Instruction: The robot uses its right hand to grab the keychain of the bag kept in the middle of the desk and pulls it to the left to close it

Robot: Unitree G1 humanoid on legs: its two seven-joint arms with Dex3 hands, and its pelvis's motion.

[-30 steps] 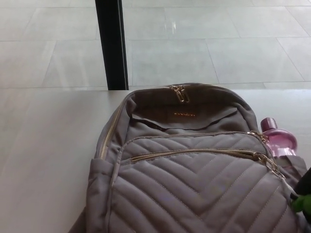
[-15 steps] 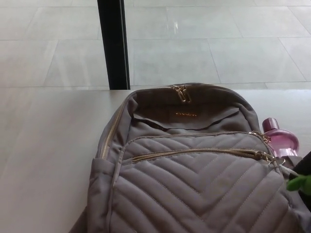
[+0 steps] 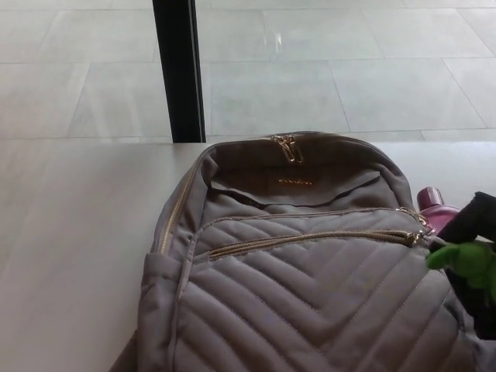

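Note:
A grey quilted backpack (image 3: 310, 302) lies in the middle of the pale desk (image 3: 70, 256). Its front pocket's gold zipper (image 3: 310, 239) runs across the bag, with the slider (image 3: 421, 236) at the right end. A green keychain (image 3: 463, 262) hangs just right of that slider. My right hand (image 3: 474, 232), black, comes in from the right edge and is closed around the keychain, partly hiding it. The left hand does not show.
A pink bottle (image 3: 431, 199) stands at the bag's right side, mostly hidden behind my right hand. A black post (image 3: 178, 70) rises behind the desk's far edge, over a tiled floor (image 3: 349, 70). A second gold zipper pull (image 3: 287, 147) sits at the bag's top.
My right hand has risen and moved left with the green keychain, from the lower right corner up beside the zipper slider. It now covers most of the pink bottle.

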